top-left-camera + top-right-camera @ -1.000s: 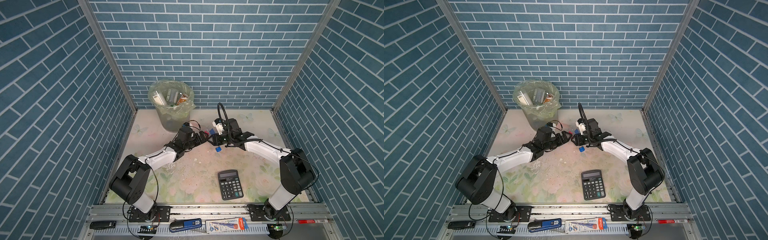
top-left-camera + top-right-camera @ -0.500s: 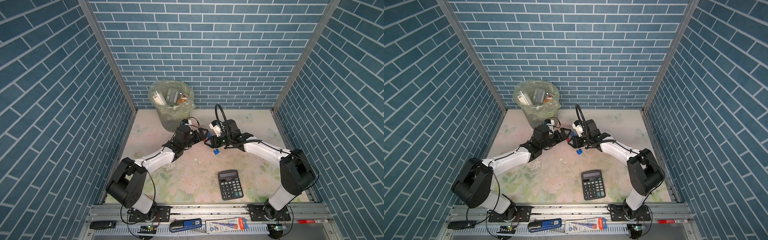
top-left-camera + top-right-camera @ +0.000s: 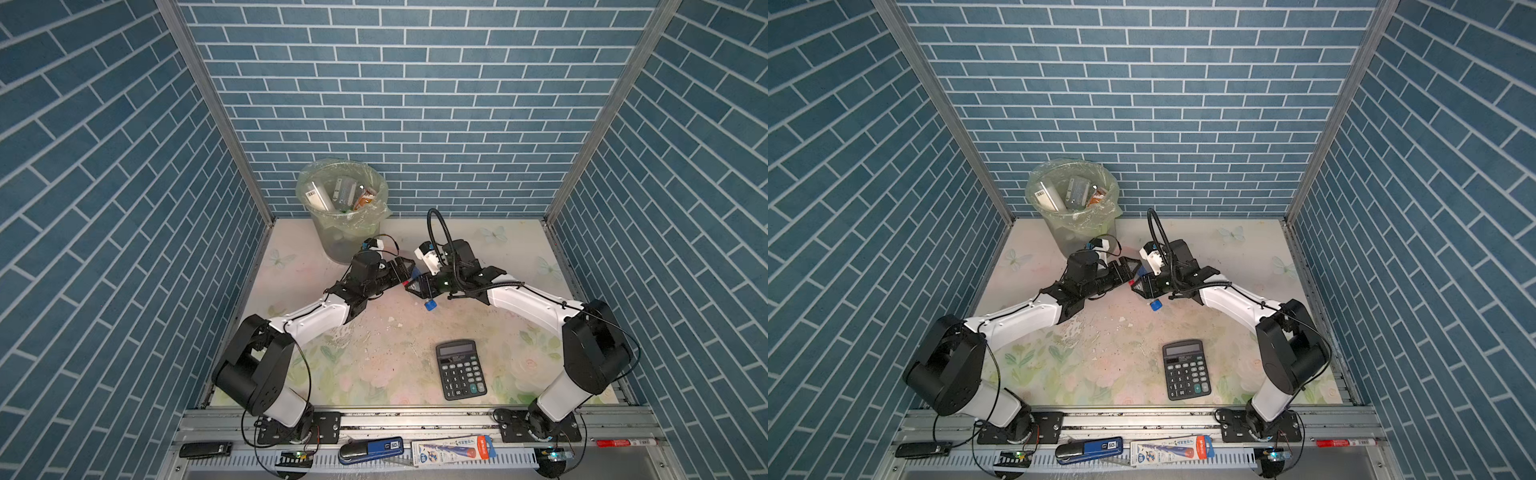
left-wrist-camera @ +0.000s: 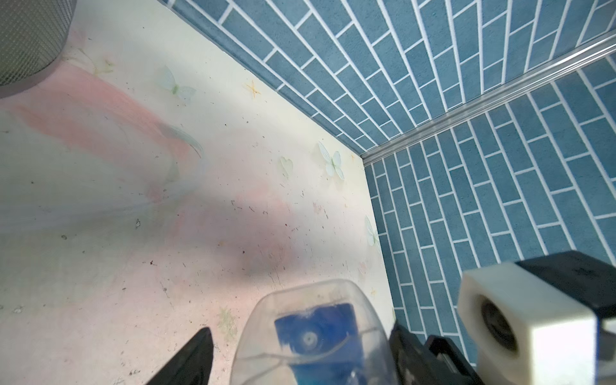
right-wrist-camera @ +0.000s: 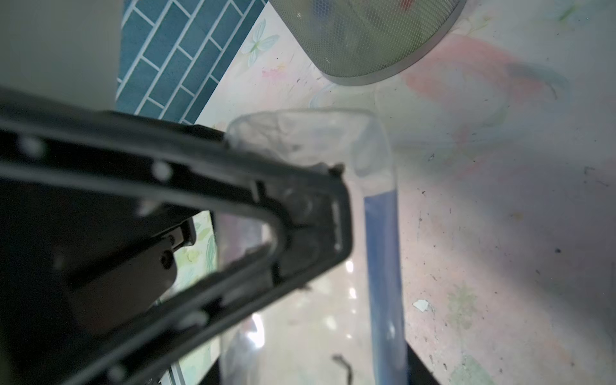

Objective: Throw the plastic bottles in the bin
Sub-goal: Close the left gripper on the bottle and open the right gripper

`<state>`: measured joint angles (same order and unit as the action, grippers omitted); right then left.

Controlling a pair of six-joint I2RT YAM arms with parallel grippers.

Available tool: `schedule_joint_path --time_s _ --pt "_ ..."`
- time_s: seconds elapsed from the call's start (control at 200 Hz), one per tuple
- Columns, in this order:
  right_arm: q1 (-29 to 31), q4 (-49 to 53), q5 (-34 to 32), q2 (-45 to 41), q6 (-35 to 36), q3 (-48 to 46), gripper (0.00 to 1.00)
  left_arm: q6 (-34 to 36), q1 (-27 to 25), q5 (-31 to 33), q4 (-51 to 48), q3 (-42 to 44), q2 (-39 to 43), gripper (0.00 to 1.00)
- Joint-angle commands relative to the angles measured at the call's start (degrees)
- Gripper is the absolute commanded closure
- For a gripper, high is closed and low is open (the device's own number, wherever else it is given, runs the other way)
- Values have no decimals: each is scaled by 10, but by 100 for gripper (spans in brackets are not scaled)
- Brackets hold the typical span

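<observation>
A clear plastic bottle [image 3: 430,305] with a blue label and blue cap hangs low over the middle of the table; its cap also shows in the other top view [image 3: 1155,305]. My right gripper [image 3: 419,286] [image 5: 316,366] is shut on its body. My left gripper [image 3: 409,270] [image 4: 300,333] is open around the bottle's base [image 4: 313,336]: one finger touches it, and a small gap remains at the other finger [image 4: 190,356]. The bin [image 3: 340,237] [image 3: 1073,237] stands just behind the left gripper, with several items [image 3: 345,193] inside.
A black calculator [image 3: 460,370] [image 3: 1185,370] lies on the table at the front right. The bin's mesh-patterned wall [image 4: 26,40] [image 5: 366,43] is close to both wrists. Brick walls enclose the table on three sides.
The right gripper has carried the bottle slightly to the left, into the left jaws. The left jaws have narrowed from wide open around the bottle's base.
</observation>
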<state>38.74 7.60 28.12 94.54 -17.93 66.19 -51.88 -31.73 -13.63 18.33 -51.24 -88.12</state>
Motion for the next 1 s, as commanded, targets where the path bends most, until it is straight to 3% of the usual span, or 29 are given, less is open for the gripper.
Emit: schedule_joint_path --time_s 0.0,0.28,0.415,0.575,0.995 --pt "5 -13 14 -9 21 -3 50 7 4 -5 11 -8 -11 21" --pt "7 -12 9 -4 22 1 46 6 7 -6 13 -3 -11 42" --pt "8 -11 9 -3 22 1 37 6 10 -7 12 -2 -10 47" --pt "7 -2 4 -14 29 -3 22 8 19 -3 0 2 -4 50" --pt "7 21 -19 -71 50 -24 1 72 52 19 -114 -27 60 50"
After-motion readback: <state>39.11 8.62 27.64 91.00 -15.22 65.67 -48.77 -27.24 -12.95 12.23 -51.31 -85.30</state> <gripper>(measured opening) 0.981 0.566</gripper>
